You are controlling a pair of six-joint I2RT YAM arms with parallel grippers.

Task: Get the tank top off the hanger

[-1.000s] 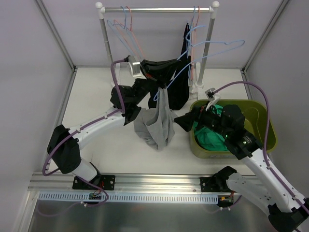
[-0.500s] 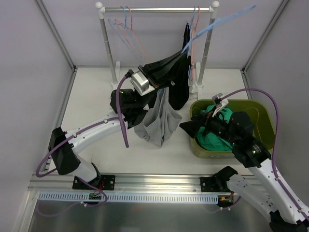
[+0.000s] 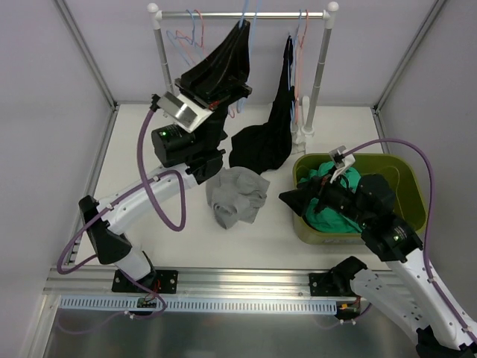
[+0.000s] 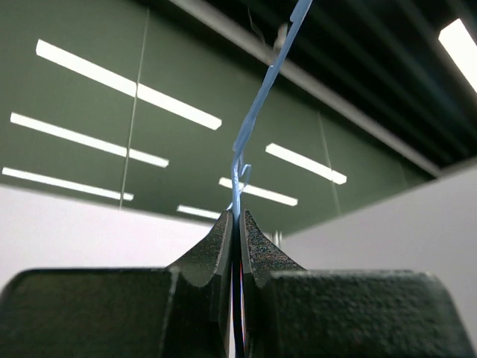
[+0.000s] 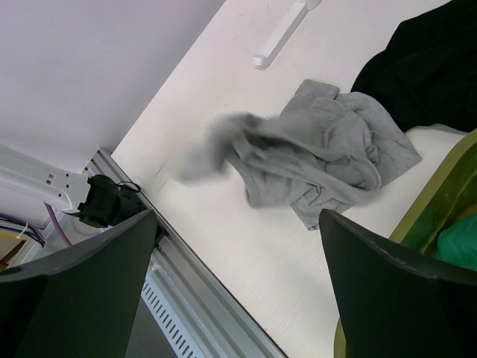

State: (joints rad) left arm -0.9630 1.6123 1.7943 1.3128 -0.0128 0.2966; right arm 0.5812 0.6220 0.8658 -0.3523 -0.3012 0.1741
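Top external view: we saw the grey tank top (image 3: 237, 196) lying crumpled on the white table (image 3: 141, 142), off the blue hanger (image 4: 257, 112). Our left gripper (image 4: 237, 224) was clamped on that hanger, raised by the rail (image 3: 276, 14). Our right gripper (image 5: 237, 224) hung released beside the green bin (image 3: 419, 201).

Colours noted: tank top (image 3: 237, 195) plain grey, no pattern. hanger (image 4: 257, 112) light blue. Hanging garment (image 3: 272, 138) solid black. bin (image 3: 313, 233) olive green, cloth (image 3: 332, 220) inside it teal green. table (image 3: 141, 149) white. Arm cables (image 3: 389, 142) purple.
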